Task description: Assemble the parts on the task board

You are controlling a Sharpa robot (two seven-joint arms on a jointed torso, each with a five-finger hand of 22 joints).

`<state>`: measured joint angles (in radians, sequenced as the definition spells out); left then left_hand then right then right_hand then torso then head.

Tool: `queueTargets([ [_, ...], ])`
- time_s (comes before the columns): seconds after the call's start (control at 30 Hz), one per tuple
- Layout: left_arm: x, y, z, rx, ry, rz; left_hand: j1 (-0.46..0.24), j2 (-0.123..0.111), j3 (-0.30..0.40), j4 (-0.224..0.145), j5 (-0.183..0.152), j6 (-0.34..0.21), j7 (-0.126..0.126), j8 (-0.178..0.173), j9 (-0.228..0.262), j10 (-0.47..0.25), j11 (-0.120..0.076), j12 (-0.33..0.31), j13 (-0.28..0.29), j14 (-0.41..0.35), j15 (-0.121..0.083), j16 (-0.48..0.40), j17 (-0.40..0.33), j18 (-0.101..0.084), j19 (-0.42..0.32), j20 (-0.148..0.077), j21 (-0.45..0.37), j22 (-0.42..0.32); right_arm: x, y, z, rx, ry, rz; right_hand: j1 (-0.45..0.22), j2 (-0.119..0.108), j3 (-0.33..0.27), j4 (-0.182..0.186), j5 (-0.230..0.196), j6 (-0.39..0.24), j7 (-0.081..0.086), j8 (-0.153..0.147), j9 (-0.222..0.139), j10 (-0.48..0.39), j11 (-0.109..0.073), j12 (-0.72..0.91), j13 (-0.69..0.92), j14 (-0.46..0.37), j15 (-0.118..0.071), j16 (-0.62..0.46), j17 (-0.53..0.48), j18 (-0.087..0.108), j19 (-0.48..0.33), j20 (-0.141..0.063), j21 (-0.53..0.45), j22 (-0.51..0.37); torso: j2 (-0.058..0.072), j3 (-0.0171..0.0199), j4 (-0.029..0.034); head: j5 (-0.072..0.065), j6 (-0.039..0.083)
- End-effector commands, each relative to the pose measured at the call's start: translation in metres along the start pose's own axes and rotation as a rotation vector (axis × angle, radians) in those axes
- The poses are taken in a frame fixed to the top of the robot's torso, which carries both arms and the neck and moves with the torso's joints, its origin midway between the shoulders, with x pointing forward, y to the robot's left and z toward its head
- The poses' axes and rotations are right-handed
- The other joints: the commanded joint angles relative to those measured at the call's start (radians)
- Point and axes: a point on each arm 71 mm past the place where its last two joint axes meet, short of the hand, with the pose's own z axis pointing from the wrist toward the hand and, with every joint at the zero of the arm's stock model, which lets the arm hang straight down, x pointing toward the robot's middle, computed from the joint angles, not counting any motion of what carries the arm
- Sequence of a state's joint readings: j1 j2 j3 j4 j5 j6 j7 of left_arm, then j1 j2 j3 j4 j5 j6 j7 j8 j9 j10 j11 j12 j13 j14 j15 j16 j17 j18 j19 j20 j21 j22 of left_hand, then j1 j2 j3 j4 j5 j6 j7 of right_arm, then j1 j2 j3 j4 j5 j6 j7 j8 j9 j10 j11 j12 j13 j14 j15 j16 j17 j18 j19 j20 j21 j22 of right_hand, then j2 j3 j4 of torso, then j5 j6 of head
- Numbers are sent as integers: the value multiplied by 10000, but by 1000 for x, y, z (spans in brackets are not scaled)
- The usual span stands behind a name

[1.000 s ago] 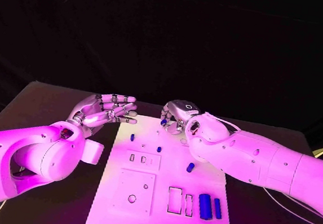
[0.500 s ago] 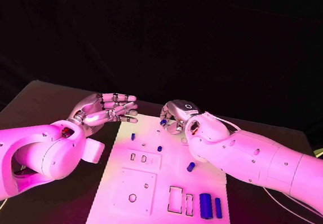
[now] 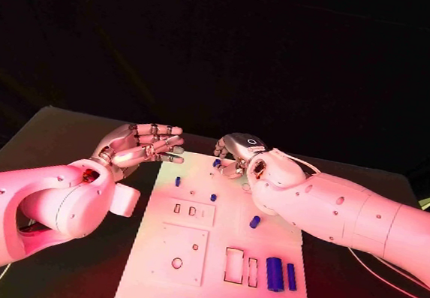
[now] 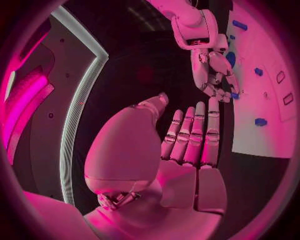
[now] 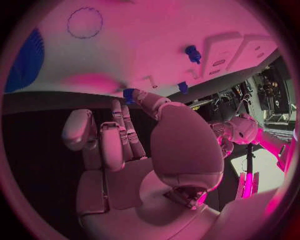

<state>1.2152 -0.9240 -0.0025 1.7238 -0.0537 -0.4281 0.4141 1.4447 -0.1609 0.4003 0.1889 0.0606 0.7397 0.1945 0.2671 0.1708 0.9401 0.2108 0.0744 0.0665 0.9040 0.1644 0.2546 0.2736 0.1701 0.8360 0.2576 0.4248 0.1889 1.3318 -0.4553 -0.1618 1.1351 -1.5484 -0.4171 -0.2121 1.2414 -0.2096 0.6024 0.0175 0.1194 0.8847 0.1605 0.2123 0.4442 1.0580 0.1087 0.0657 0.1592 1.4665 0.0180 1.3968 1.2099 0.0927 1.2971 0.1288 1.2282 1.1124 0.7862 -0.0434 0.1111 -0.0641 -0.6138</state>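
Note:
The white task board (image 3: pixel 216 286) lies mid-table. My right hand (image 3: pixel 238 155) hangs over its far edge, fingers curled down, and is opening, with a small blue part (image 3: pixel 217 162) at its fingertips; the right wrist view shows the same part (image 5: pixel 129 95) at the thumb's tip. My left hand (image 3: pixel 141 145) hovers beside the board's far left corner with straight, spread fingers (image 4: pixel 195 135) and holds nothing. Small blue pegs (image 3: pixel 177 181) (image 3: pixel 213 197) (image 3: pixel 255 222) lie on the board's far half. Two long blue parts (image 3: pixel 273 274) (image 3: pixel 290 276) lie near its right edge.
The board has small slots (image 3: pixel 191 211), a square recessed plate (image 3: pixel 179 254) and two upright rectangular slots (image 3: pixel 232 265). The black table (image 3: pixel 52 140) runs on both sides of the board. My forearms flank the board left and right.

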Motion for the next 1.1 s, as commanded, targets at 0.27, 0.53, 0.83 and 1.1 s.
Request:
queueTargets([
  [0.27,0,-2,0,52,95,-6,-93,-16,1,-76,-43,-54,716,-43,-16,-39,10,-45,10,-105,2,-43,18,68,-67,-5,37,14,-1,0,-7,-289,32,119,196,-223,-778,24,3,-454,-79,-383,-8,-474,53,60,-105,135,114,-347,-568,243,-294,36,-747,-749,6,18,-41,28,-6],
  [0.53,-4,-2,0,53,17,32,-94,-11,3,-78,-42,-54,717,-43,-17,-39,11,-46,10,-114,4,-48,19,67,-75,-3,39,15,-11,-19,-32,-127,-385,558,333,-99,-937,69,123,-184,-13,-326,46,-150,-27,298,-76,218,53,-227,-363,183,-59,-11,-581,-478,-9,34,-76,-37,65],
  [0.83,-10,-2,-1,86,-64,71,-94,-9,5,-83,-43,-53,716,-44,-17,-38,12,-46,11,-122,6,-51,22,66,-84,-2,41,17,-32,-73,-79,1385,69,1681,16,-452,-1050,371,156,-310,165,-613,-7,1441,-113,906,145,353,-19,80,93,29,372,-93,-71,243,-46,93,-252,-104,138],
  [1.1,-14,-2,-1,102,-114,94,-94,-9,5,-83,-43,-53,716,-44,-17,-38,12,-46,11,-122,6,-51,22,66,-84,-2,41,17,-34,-111,-97,2556,948,2425,1050,-54,-3930,1055,641,-690,-110,-187,434,1526,-416,5093,3990,575,-279,686,1112,-191,981,-358,796,1434,-53,153,-299,-127,135],
])
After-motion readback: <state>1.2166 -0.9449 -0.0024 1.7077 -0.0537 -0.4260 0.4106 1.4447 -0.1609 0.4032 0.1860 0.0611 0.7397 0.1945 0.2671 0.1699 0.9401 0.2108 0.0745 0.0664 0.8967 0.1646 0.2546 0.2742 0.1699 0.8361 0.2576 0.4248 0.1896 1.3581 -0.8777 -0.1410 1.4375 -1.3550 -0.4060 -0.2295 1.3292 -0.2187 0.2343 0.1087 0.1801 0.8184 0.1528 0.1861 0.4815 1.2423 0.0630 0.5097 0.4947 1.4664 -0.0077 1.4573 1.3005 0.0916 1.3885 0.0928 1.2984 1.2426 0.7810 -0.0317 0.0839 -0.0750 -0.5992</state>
